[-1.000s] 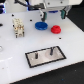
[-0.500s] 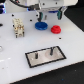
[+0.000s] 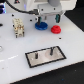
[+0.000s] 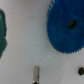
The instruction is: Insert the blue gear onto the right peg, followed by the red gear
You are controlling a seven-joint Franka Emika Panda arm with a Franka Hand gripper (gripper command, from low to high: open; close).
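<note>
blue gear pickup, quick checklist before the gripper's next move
1. Blue gear lying flat on the table: ok, and the wrist view shows part of its toothed face.
2. Gripper over the blue gear: ok in the exterior view.
3. Gripper open or shut: open.
4. Right peg free of any gear: ok.
5. Red gear clear of the blue gear: ok, beside it and apart.
6. Plate flat on the table: ok.

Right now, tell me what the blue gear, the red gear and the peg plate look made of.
Blue gear: probably matte plastic; flat, even colour, no glints. Red gear: likely plastic too, uniformly coloured. Plate: grey with a black rim, material unclear; its pegs look dark, too blurred to judge.
</note>
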